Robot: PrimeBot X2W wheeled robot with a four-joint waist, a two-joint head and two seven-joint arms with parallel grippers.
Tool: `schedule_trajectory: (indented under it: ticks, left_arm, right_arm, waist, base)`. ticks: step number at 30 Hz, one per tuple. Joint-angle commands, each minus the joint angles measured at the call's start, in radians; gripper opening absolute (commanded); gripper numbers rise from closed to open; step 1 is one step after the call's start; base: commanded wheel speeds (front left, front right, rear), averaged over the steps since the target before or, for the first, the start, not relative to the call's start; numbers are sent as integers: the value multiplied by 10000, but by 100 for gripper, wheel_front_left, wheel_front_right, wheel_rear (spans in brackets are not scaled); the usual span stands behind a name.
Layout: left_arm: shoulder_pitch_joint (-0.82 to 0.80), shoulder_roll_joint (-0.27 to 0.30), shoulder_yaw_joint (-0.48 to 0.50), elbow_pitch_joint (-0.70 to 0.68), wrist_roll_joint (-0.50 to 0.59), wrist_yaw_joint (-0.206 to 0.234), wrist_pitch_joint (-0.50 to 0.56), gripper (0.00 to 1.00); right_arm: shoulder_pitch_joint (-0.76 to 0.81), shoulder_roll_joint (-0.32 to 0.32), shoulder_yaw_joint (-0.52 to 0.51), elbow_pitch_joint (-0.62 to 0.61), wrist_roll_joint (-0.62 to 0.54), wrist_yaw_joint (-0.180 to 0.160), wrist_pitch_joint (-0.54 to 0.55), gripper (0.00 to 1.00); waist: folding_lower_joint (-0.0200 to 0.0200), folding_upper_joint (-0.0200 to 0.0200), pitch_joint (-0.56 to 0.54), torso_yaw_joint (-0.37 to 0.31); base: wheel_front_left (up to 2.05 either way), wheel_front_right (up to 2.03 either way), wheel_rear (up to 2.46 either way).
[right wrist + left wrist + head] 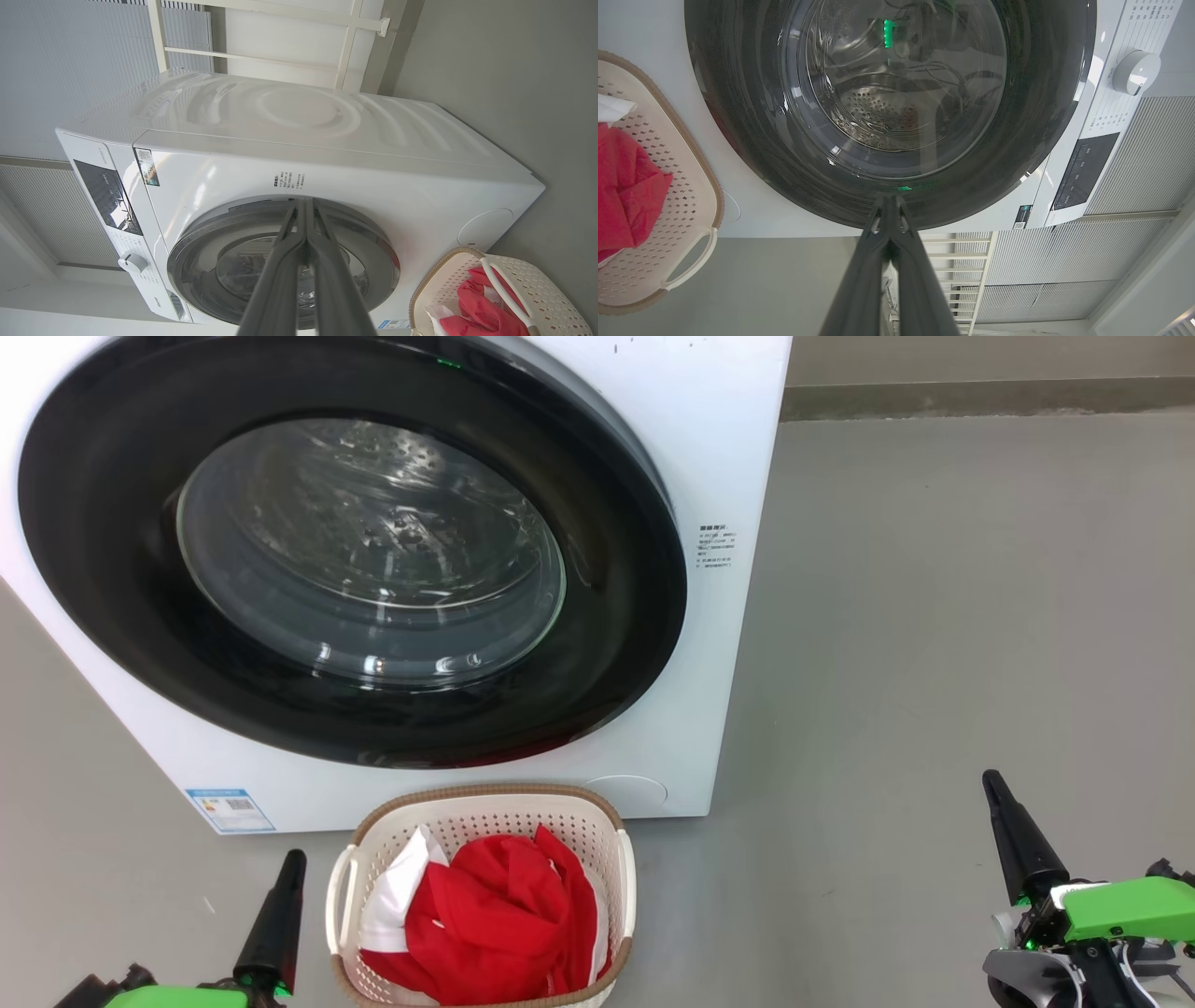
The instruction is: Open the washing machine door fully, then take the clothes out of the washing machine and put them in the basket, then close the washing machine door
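The washing machine door [373,551] is found seated flush against the front of the washing machine [719,448] and is judged closed; only bare drum is made out through its glass. The clothes [504,915], red with a white piece, are heaped in the basket [485,793], which is set on the floor [934,616] just before the machine, below the door. The left gripper [296,859] and right gripper [991,779] are held low, fingers pressed together on nothing, well apart from door and basket, so every step is judged done and none left.
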Motion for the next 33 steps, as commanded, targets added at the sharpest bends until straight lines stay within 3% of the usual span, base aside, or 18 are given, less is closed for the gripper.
schedule_trajectory:
  ticks: [1,33]
  left_arm:
    - [-416,102,317,-208,-67,-69,76,0]
    - [-416,102,315,-208,-68,-69,75,0]
  right_arm:
    - [-415,-85,168,-292,-6,-7,45,0]
    - [-420,-46,112,-289,-52,-7,89,0]
  waist:
    - [0,0,0,0]
    - [0,0,0,0]
  base:
    - [0,0,0]
    - [0,0,0]
